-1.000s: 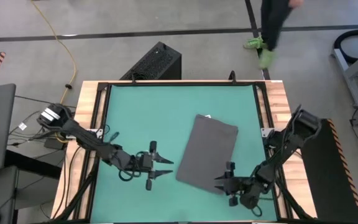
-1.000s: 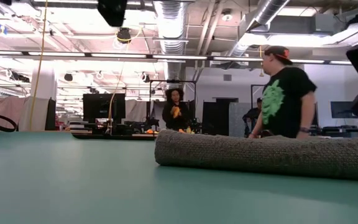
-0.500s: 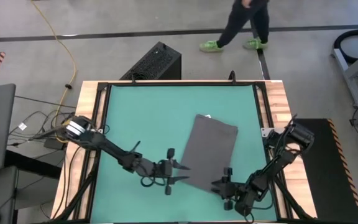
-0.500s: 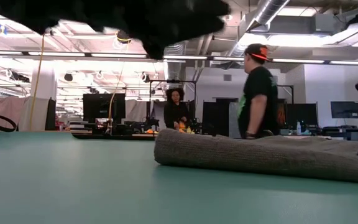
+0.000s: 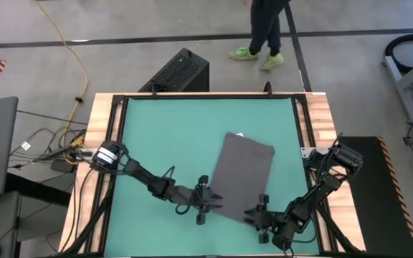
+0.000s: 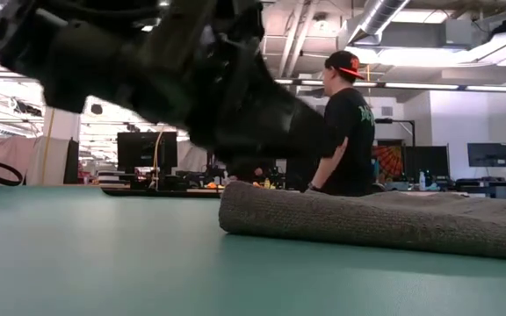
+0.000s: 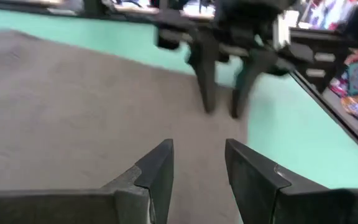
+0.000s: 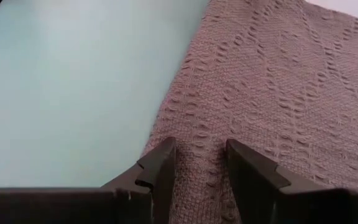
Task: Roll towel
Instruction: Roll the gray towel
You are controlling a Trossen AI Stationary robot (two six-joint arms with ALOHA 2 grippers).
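The left gripper (image 5: 208, 202) sits low at the near left corner of the towel (image 5: 241, 175), fingers a little apart with nothing between them. In the left wrist view those two fingers (image 7: 157, 171) point across grey cloth toward the other arm's gripper, so the left gripper is at or just over the cloth's near edge; whether the tips touch the fabric cannot be told. The right gripper (image 5: 262, 213) is at the near right corner of the same edge. In the right wrist view its fingers (image 8: 160, 168) stand slightly apart over the weave just inside the towel's side border, empty, and contact again cannot be confirmed.

The towel lies right of centre on the green table (image 5: 163, 136), its long axis running from the near edge away toward the far side, leaning a little right, with the small white tag (image 5: 238, 134) at the far end. Both grippers therefore face the towel's near short edge, one at each corner, and the cloth stretches away from them. In the low view that near edge looks thick and rounded, though whether a roll has begun is not clear. Beyond the table a person (image 6: 345, 123) stands in the room.
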